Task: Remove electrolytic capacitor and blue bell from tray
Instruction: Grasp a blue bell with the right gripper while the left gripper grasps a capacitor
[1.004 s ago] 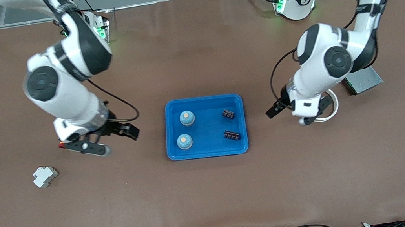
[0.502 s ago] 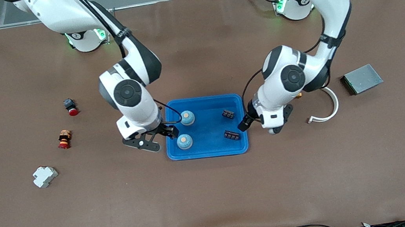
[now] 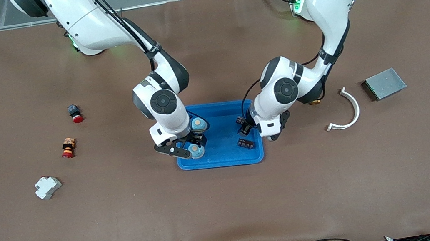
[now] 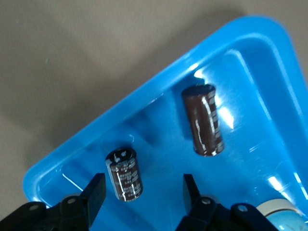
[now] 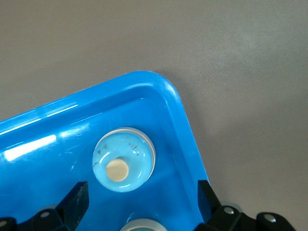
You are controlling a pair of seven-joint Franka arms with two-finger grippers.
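Observation:
A blue tray (image 3: 221,165) holds two light blue bells (image 3: 198,124) (image 3: 198,152) at the right arm's end and two dark capacitors (image 3: 246,144) at the left arm's end. My right gripper (image 3: 185,145) hangs open over the bells. In the right wrist view one bell (image 5: 124,160) lies ahead of the open gripper (image 5: 142,197), and a second bell's rim (image 5: 142,225) shows between the fingers. My left gripper (image 3: 257,131) is open over the capacitors. In the left wrist view it (image 4: 143,192) straddles one capacitor (image 4: 124,173); the other capacitor (image 4: 203,119) lies farther on.
Toward the right arm's end lie two red-capped buttons (image 3: 75,113) (image 3: 68,148) and a white block (image 3: 47,187). Toward the left arm's end lie a white curved piece (image 3: 347,112) and a grey metal box (image 3: 384,83). The tray's raised rim (image 4: 144,96) (image 5: 179,108) surrounds the parts.
Both arms have swung in from the table's two ends to the tray. Each open gripper now hangs over the parts at its own end of the tray.

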